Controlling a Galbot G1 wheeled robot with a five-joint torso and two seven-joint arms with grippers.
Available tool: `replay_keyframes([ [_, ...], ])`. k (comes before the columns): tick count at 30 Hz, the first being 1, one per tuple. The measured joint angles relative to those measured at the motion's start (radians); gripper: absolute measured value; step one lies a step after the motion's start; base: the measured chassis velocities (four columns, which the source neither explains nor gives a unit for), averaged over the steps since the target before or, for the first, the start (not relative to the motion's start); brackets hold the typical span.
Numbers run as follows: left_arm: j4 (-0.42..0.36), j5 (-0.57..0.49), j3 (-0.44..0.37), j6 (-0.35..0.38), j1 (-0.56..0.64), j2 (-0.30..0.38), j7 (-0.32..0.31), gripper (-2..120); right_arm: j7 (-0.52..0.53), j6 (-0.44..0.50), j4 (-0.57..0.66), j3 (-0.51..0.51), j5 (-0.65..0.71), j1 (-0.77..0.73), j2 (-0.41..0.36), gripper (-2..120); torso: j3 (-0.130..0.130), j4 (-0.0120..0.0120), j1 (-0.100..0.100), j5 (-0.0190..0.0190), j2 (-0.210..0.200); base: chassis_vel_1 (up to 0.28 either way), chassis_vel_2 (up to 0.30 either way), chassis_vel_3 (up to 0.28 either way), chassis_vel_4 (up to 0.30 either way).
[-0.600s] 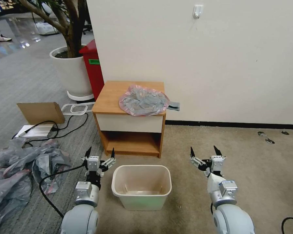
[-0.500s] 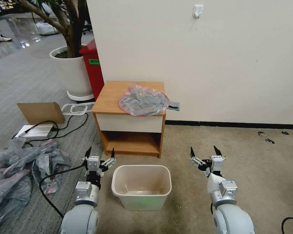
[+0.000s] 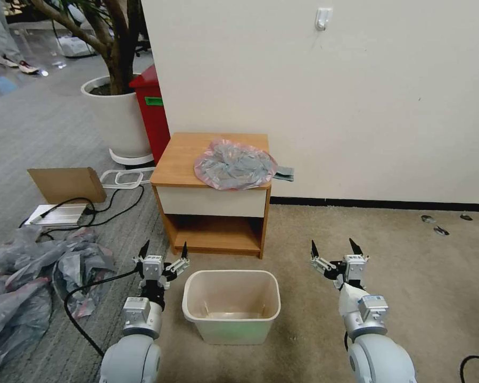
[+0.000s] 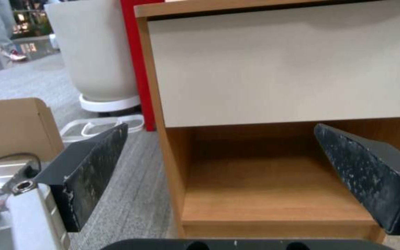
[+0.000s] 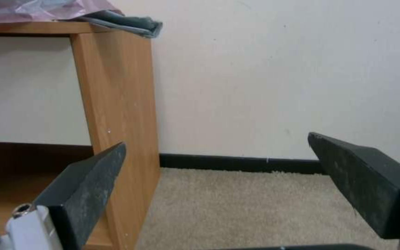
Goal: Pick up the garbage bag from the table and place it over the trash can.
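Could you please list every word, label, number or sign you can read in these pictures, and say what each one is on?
No text can be read anywhere in these pictures.
The green label on the tall red bin is too small to read.
The table, the garbage bag and the trash can carry no visible writing.

Evenly lit from overhead, soft and fairly bright, no harsh glare on the wall (image 3: 356,106). Only faint, diffuse shadows: a dark band under the table (image 3: 213,159) top, above the drawer front, and gloom inside the open shelf just ahead of the left gripper (image 3: 163,249). Bright reflections on the glossy floor (image 3: 16,74) well beyond that gripper. Mild bending of straight lines toward the head view's edges. Soft, slightly blurred wrist views, close fingers (image 4: 89,170) least crisp
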Motion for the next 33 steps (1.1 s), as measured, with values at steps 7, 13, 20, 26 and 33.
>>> replay_keyframes([
  [7,0.000,0.000,0.000,0.000,0.000,0.000,0.000,100,0.000,0.000,0.000,0.000,0.000,0.000,0.000,100,0.000,0.0000,0.000,0.0000,0.000,0.000,0.000,0.000,0.000],
  [13,0.000,0.000,0.000,0.000,0.000,0.000,0.000,100,0.000,0.000,0.000,0.000,0.000,0.000,0.000,100,0.000,0.0000,0.000,0.0000,0.000,0.000,0.000,0.000,0.000],
  [20,0.000,0.000,0.000,0.000,0.000,0.000,0.000,100,0.000,0.000,0.000,0.000,0.000,0.000,0.000,100,0.000,0.0000,0.000,0.0000,0.000,0.000,0.000,0.000,0.000],
  [26,-0.018,-0.002,-0.001,0.004,0.011,0.005,-0.003,100,0.001,-0.006,0.016,0.004,0.005,-0.008,0.000,100,0.000,0.0000,0.000,0.0000,0.000,0.000,0.000,0.000,0.000],
  [33,-0.148,-0.030,-0.013,0.051,0.103,0.048,-0.040,100,0.021,-0.072,0.158,0.038,0.061,-0.076,-0.002,100,0.000,0.0000,0.000,0.0000,0.000,0.000,0.000,0.000,0.000],
])
